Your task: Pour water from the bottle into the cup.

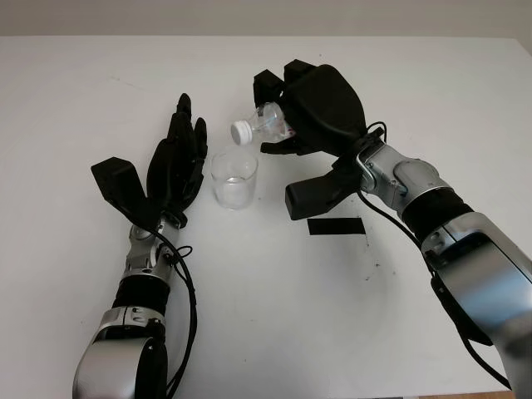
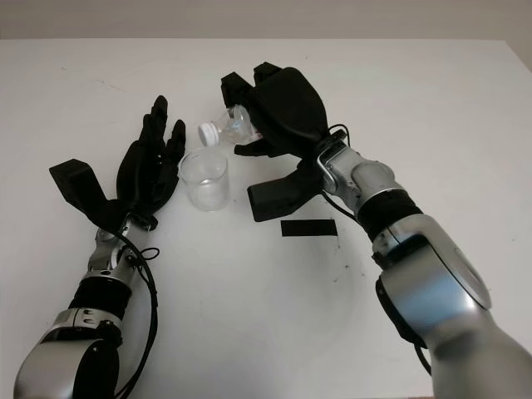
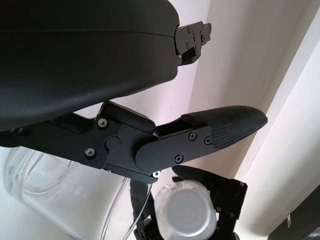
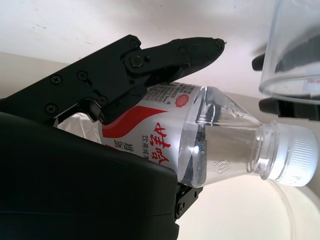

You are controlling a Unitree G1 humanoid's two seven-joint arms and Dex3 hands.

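My right hand point(image 1: 287, 125) is shut on a small clear water bottle point(image 1: 264, 122) with a red-and-white label point(image 4: 145, 137). The bottle is tipped on its side, its white cap point(image 1: 241, 131) still on and pointing down-left over the cup's rim. The clear plastic cup point(image 1: 233, 179) stands upright on the white table point(image 1: 266, 283), just below and left of the cap. My left hand point(image 1: 179, 162) is open, right beside the cup's left side. In the left wrist view the cup point(image 3: 40, 180) and the bottle's cap point(image 3: 185, 215) show past the fingers.
A black strip of tape point(image 1: 336, 226) lies on the table right of the cup, under my right forearm. The table's far edge point(image 1: 266, 36) runs along the top against a wall.
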